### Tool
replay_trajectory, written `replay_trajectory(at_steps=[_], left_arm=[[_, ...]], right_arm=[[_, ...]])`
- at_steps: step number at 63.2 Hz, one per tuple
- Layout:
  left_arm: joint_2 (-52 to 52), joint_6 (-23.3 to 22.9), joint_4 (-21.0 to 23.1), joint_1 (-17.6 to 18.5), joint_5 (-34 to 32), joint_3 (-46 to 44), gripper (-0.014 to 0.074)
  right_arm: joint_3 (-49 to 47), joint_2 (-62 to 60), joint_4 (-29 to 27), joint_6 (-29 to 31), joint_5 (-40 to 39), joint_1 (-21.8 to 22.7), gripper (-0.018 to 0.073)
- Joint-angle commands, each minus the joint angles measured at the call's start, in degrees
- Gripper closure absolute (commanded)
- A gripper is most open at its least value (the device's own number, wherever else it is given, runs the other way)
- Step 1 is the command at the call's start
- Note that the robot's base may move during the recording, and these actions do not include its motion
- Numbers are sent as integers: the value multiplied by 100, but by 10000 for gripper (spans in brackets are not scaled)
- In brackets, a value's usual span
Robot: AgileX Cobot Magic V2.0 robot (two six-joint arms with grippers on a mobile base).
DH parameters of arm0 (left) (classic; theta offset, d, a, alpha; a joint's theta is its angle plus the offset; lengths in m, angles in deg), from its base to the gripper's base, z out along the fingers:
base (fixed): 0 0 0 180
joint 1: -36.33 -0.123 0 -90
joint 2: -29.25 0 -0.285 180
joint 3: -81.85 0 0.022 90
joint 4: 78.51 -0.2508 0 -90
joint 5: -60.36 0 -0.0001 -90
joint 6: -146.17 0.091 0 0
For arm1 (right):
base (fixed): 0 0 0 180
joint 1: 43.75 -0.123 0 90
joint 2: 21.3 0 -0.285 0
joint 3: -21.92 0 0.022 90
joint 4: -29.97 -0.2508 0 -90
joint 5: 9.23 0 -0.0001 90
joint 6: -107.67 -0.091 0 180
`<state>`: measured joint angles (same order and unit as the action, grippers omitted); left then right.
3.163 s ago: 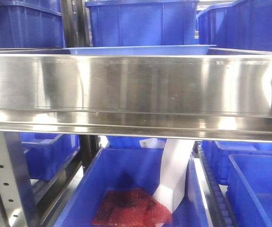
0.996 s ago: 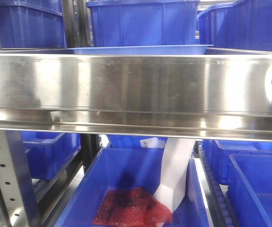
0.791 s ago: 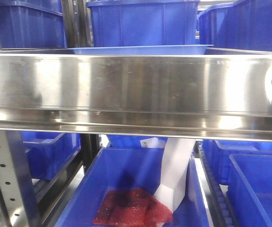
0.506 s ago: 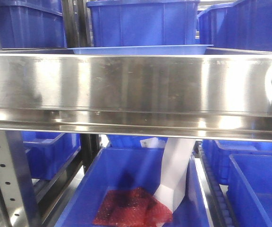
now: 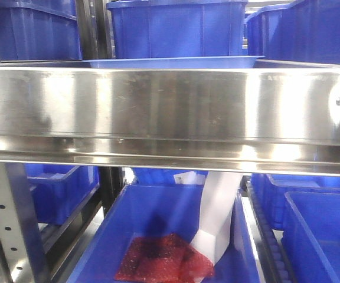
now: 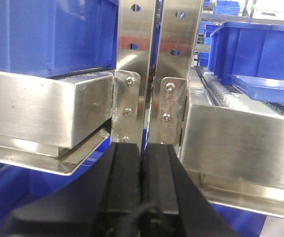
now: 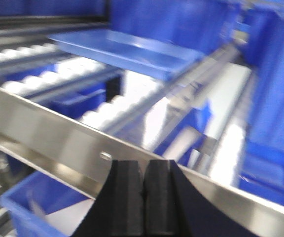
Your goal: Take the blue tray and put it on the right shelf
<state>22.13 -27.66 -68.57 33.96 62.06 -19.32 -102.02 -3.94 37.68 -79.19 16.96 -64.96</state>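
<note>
Both grippers are closed and empty: the left gripper (image 6: 142, 163) sits with fingers pressed together just below the paired steel uprights (image 6: 154, 74), and the right gripper (image 7: 143, 185) does likewise before the right shelf (image 7: 43, 131). The blue tray (image 7: 124, 49) rests on the shelf's rollers, apparently flat, though this view is blurred. Compared with 3.2 s ago the front view has barely shifted; it shows only the tray's rim (image 5: 170, 61) above the rail, and no gripper.
</note>
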Motion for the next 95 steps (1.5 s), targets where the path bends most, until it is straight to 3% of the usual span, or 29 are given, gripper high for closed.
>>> replay_trajectory(at_steps=[1, 11, 20, 28, 95], left_arm=[[67, 14, 44, -17, -499, 174, 645], [67, 14, 44, -17, -499, 174, 645], [67, 14, 44, -17, -499, 174, 645], [67, 14, 44, -17, -499, 174, 645], [67, 14, 44, -17, -499, 174, 645]], right_arm=[[163, -42, -362, 454, -942, 703, 535], [947, -490, -1437, 1268, -1847, 1953, 535], [1664, -964, -1509, 1273, -2298, 2450, 535], [2176, -1130, -1509, 1243, -2764, 2466, 535], [2148, -1130, -1523, 1233, -2684, 2466, 535]])
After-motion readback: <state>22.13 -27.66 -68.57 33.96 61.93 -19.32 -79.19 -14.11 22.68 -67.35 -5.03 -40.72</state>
